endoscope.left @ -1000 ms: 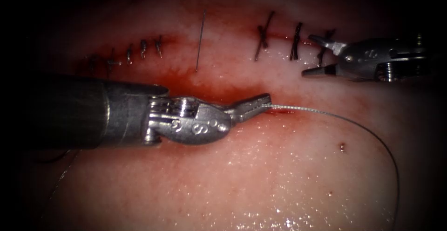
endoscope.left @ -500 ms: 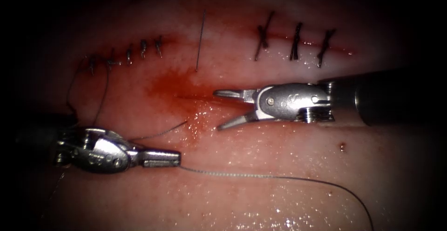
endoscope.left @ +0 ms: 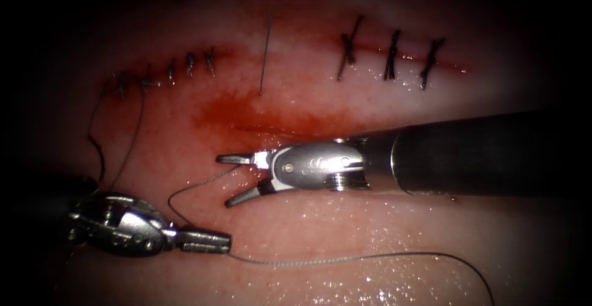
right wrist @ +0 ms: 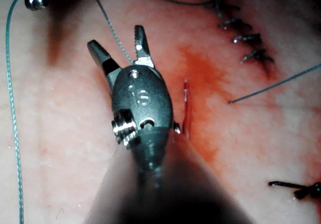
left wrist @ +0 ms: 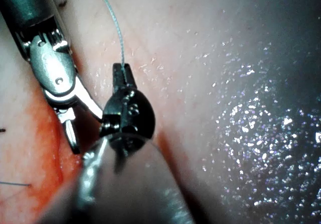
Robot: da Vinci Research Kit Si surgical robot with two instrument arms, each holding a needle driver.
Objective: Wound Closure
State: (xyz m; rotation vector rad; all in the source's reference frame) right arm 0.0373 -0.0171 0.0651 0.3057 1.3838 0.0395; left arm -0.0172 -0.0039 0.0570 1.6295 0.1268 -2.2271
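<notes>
Thin grey thread (endoscope.left: 320, 261) looped across glistening tissue (endoscope.left: 370, 219)

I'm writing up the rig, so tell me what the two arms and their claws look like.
Each arm is a dark, matte, round shaft ending in a shiny silver metal wrist with small round pins. The right claw has two slim, tapered, ridged fingers. The left claw is shorter and blunter. No cables or sleeves show.

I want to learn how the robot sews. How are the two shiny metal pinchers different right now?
The left arm's silver jawed tool has its jaws shut on the thin grey thread; the right arm's silver jawed tool has its jaws open and holds nothing. The left tool sits nearer the endoscope view's bottom edge, the right tool nearer the red-stained open cut. Both are over the tissue, and neither holds a needle.
</notes>
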